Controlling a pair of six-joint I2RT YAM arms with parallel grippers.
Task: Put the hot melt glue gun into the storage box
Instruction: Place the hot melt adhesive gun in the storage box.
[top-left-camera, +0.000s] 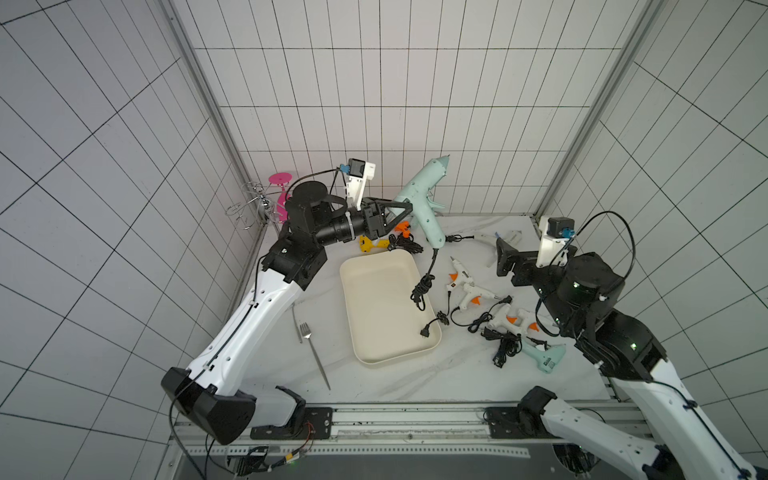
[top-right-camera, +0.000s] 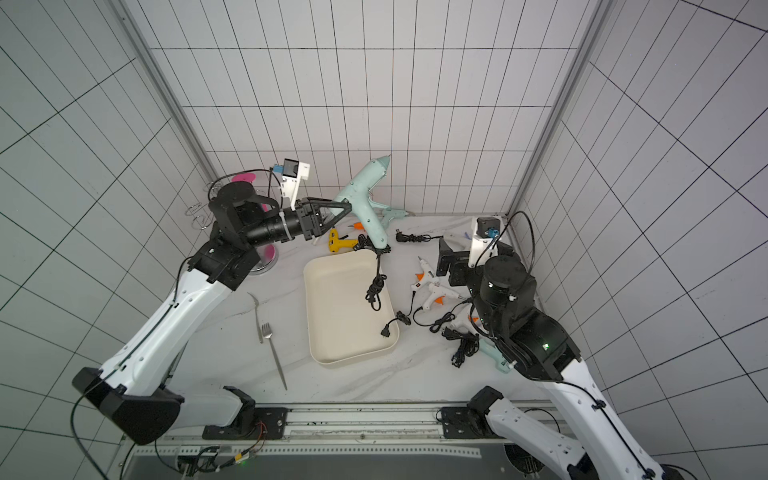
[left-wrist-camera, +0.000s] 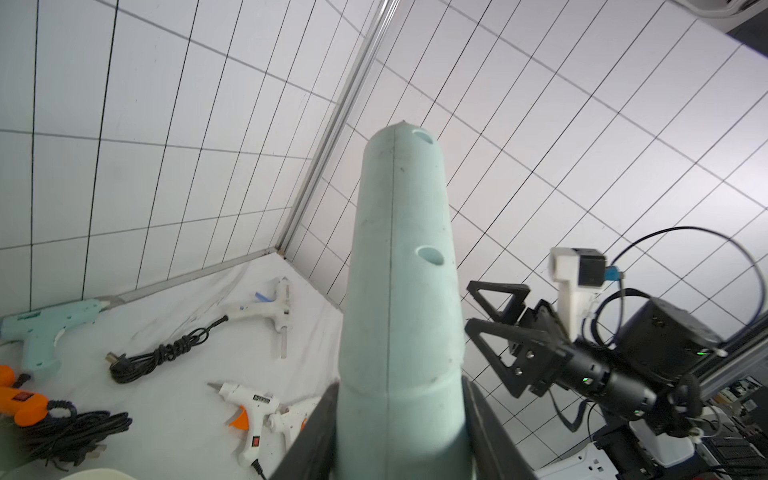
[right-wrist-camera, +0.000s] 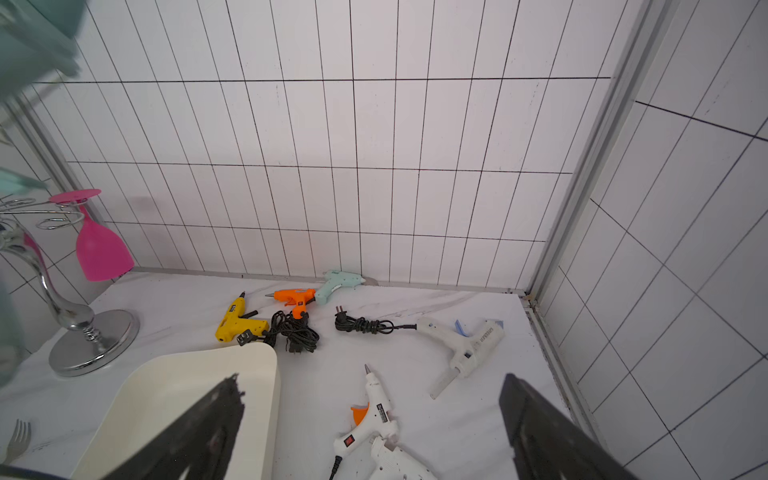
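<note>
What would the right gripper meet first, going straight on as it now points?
Probably the tiled back wall near its foot, beside the small mint glue gun. The right gripper points almost level, but depth is unclear.

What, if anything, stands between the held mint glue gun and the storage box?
Nothing visible does. The left gripper holds the mint glue gun raised by the far end of the storage box; only its own cord hangs into it.
</note>
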